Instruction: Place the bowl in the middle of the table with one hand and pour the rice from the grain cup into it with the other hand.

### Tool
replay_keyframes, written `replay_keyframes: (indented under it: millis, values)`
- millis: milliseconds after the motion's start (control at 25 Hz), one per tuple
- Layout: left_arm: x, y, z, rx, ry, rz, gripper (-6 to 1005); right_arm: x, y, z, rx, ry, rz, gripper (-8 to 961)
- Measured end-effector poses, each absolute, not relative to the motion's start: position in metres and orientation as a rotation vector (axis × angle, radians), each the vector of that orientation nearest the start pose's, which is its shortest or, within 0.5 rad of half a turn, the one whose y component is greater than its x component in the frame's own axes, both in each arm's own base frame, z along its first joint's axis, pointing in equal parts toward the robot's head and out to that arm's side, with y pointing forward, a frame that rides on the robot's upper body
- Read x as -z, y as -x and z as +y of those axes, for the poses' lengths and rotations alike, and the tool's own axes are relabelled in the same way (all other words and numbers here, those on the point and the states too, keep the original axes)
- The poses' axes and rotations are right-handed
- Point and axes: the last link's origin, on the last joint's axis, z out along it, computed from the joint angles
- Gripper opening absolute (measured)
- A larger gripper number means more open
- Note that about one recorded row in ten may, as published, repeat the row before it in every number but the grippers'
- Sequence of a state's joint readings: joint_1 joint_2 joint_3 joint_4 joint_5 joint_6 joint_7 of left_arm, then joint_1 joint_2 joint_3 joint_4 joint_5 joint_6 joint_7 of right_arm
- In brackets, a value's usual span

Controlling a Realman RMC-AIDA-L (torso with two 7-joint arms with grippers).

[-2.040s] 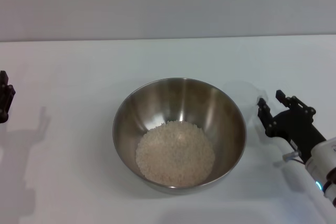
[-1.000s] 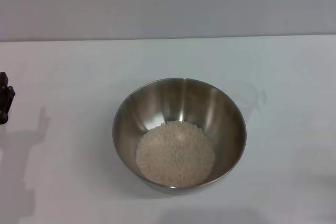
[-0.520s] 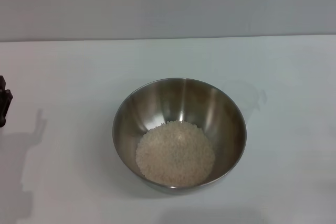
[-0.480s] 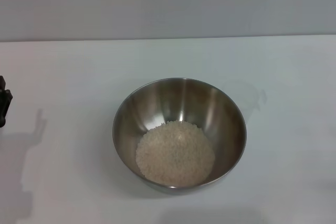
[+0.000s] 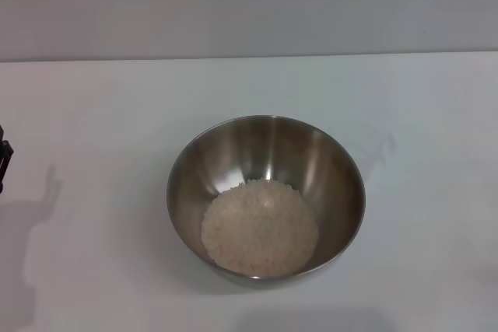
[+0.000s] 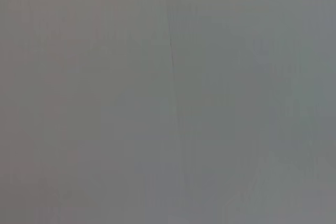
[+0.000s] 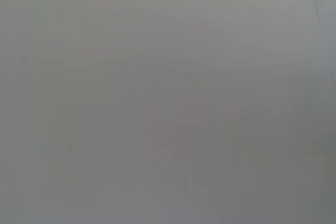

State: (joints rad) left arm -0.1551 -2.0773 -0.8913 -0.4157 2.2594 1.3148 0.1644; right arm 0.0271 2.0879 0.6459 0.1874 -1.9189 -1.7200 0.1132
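Note:
The stainless-steel bowl (image 5: 265,198) stands on the white table (image 5: 93,106) near its middle. A pale heap of rice (image 5: 260,228) lies in the bottom of the bowl. The clear grain cup (image 5: 364,139) shows faintly on the table just behind and to the right of the bowl, upright and apart from both grippers. Only a black sliver of my left gripper (image 5: 4,162) shows at the left edge of the head view, far from the bowl. My right gripper is out of view. Both wrist views show only a plain grey surface.
The left arm's shadow (image 5: 31,231) falls on the table at the left. A grey wall (image 5: 249,5) runs behind the table's far edge.
My right gripper, beside the grain cup two seconds ago, has withdrawn out of view. My left gripper has slid further left, almost off the edge. The bowl, rice and cup have not moved.

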Motion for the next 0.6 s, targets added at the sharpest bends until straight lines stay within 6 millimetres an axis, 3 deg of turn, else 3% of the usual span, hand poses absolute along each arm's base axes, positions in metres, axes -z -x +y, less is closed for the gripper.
replay_keyframes:
  millis: [600]
  values:
    - [0.0016, 0.3413, 0.2625, 0.602, 1.399, -0.401, 829, -0.0383, -0.3796, 0.1647, -0.719, 1.140, 0.433, 766]
